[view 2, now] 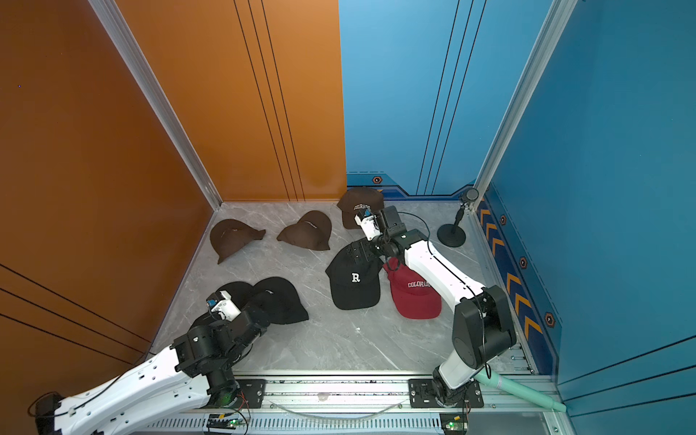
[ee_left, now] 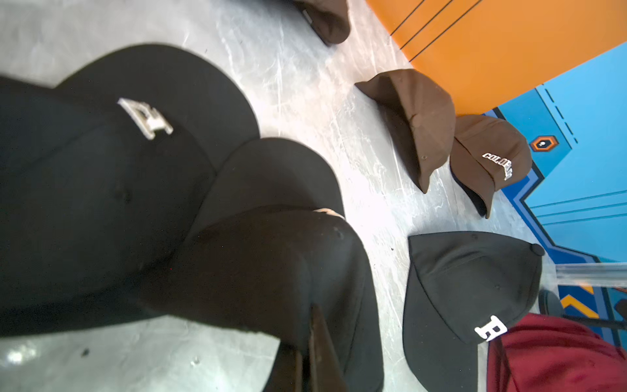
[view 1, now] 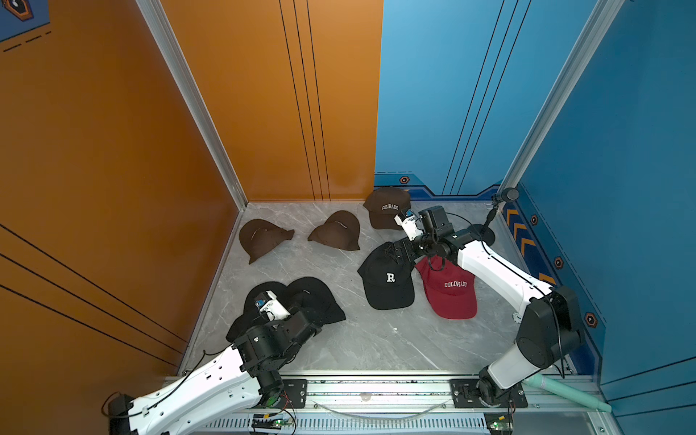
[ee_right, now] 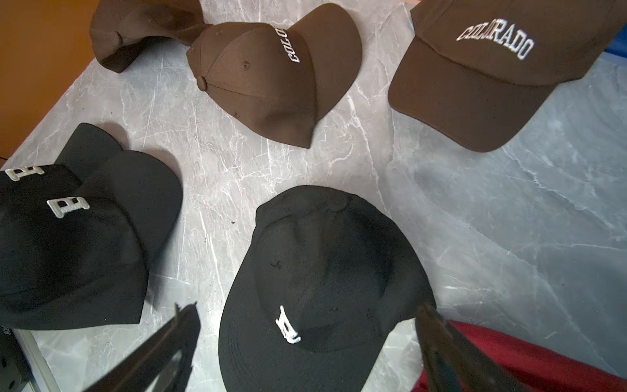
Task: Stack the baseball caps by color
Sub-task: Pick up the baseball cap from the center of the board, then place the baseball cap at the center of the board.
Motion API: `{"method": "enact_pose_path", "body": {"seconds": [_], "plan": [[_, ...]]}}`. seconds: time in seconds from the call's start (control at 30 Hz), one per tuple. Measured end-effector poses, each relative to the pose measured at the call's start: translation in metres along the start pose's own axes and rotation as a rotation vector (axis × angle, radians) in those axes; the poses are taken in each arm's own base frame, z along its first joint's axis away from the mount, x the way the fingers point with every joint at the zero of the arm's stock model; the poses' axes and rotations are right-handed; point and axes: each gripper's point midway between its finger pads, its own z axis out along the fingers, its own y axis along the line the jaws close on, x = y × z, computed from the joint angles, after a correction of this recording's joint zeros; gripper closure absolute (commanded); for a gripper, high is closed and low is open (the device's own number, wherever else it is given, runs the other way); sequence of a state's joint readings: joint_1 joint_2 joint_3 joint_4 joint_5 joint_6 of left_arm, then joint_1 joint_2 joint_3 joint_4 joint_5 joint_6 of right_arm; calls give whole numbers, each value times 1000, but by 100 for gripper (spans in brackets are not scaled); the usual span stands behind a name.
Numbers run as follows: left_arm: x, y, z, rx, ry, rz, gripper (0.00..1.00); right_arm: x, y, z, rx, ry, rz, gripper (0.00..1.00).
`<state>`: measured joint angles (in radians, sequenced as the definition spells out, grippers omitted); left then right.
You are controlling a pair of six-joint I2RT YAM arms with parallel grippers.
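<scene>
Three brown baseball caps (view 1: 263,239) (view 1: 337,230) (view 1: 388,207) lie apart along the back. Two black caps overlap at the front left, and my left gripper (view 1: 318,318) (ee_left: 310,325) is shut on the edge of the nearer black cap (ee_left: 271,254) (view 1: 316,297). A lone black cap with a white R (view 1: 389,278) (ee_right: 322,264) lies mid-right. My right gripper (view 1: 395,252) (ee_right: 305,339) hangs open over its rear, one finger on either side. A red COLORADO cap (view 1: 450,290) lies beside it, partly under the right arm.
A black microphone stand (view 2: 451,235) stands at the back right corner. Orange wall (view 1: 113,188) on the left and blue wall (view 1: 621,188) on the right close in the marble table (view 1: 369,339). A teal tube (view 1: 565,393) lies on the front rail.
</scene>
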<state>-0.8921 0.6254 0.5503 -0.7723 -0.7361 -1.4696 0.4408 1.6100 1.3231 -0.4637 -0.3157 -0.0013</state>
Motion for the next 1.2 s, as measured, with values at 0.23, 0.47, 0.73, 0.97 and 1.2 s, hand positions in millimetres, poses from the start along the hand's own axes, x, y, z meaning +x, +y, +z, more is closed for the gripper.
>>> {"method": "enact_pose_path", "body": {"seconds": [0.23, 0.47, 0.73, 0.97, 1.2], "plan": [[-20, -31, 10, 77, 64, 119, 100, -1, 4, -2, -5, 7, -7, 0], [-18, -127, 20, 309, 317, 349, 100, 2, 6, -3, -8, 22, -6, 0], [-26, -192, -21, 685, 473, 470, 100, 6, 11, -7, -13, 40, -7, 0], [-1, -196, -49, 878, 632, 529, 100, 1, 23, -18, -23, 16, -27, 0], [34, -174, -58, 938, 793, 539, 100, 7, 27, -18, -10, 42, -35, 0]]}}
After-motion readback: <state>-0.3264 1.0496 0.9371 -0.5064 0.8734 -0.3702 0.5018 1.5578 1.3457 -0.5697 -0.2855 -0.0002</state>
